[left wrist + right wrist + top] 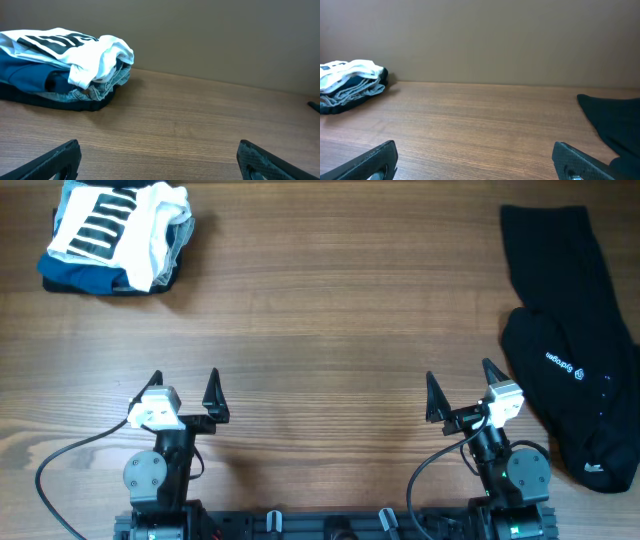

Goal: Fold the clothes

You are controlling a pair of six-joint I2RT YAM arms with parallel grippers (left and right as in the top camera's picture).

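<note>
1. The left pincer [184,380] hovers over the table [330,310], jaws wide apart and empty.
2. The right pincer [459,375] is likewise spread, holding nothing.
3. The black clothes [570,370] lie rumpled along the table's right edge, near the right pincer.
4. A folded pile [115,235] sits at the far left corner.

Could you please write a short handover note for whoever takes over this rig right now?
Left gripper: open, empty, near its base at the front of the table.
Right gripper: open, empty, beside the black garment, not touching it.
Garment: lies unfolded along the table's right edge, partly out of the overhead view.
Folded pile: far left corner, apart from both arms.
Done: no fold made yet.
Left: grasp the garment, probably pull it toward the middle, then fold it.
</note>
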